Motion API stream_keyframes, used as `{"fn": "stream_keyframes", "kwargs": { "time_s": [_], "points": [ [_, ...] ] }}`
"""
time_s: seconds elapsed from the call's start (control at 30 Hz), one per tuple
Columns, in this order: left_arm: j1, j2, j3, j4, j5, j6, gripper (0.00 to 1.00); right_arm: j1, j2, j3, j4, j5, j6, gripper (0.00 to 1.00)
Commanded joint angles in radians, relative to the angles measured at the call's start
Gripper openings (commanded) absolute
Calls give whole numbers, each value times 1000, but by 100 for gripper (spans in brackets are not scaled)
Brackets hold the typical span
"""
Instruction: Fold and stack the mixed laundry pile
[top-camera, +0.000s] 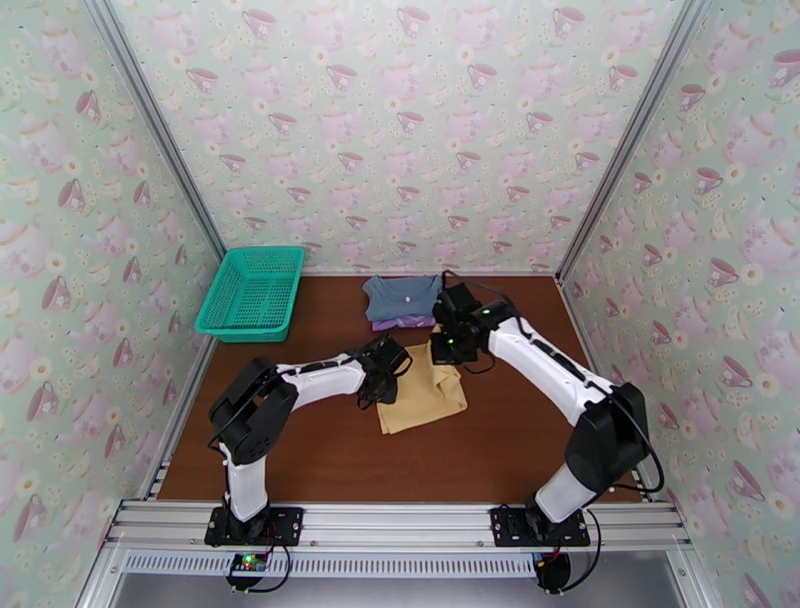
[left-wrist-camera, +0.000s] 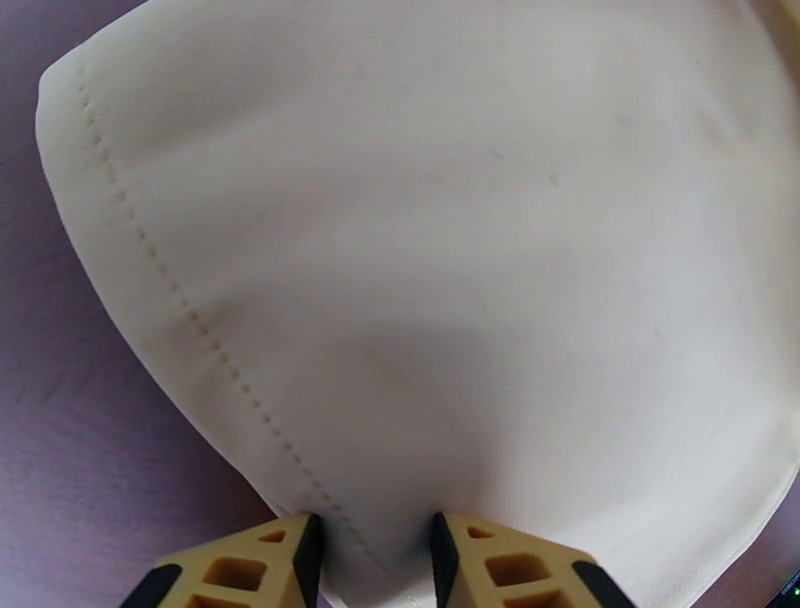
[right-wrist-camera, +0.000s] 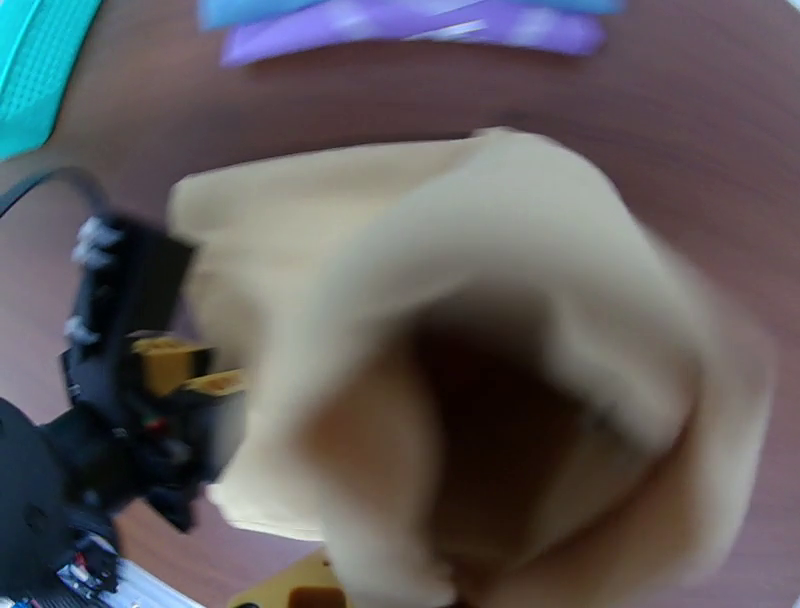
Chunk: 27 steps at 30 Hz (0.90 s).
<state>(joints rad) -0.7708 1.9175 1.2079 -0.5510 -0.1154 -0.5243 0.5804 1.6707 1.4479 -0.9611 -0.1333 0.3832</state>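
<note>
The stitched hem of the smooth, matte mustard-yellow garment (left-wrist-camera: 450, 250) is pinched in the narrowly set left gripper (left-wrist-camera: 370, 550), low in the wrist frame. At the centre of the overhead frame its upper edge is held bunched by the closed right gripper (top-camera: 446, 348), with both arms bent inward.

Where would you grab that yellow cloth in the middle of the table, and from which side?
Grip the mustard-yellow garment at its stitched hem, coming in low from its left side, where the left gripper sits. It lies mostly flat on the table, so only an edge offers something to pinch; the hem is probably firmest.
</note>
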Motion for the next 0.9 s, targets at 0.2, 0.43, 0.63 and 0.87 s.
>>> {"fn": "stream_keyframes", "kwargs": {
  "time_s": [0.2, 0.43, 0.63, 0.87],
  "points": [
    [-1, 20, -72, 3, 40, 0, 36, 96, 168, 30, 152, -91, 135, 17],
    [2, -102, -41, -124, -53, 48, 36, 96, 115, 107, 86, -70, 98, 38],
    [-2, -317, 30, -312, -150, 66, 37, 70, -11, 61, 72, -47, 85, 38],
    [-2, -491, 25, -375, -165, 60, 39, 3, 13, -9, 134, -89, 21, 36]
  ]
}}
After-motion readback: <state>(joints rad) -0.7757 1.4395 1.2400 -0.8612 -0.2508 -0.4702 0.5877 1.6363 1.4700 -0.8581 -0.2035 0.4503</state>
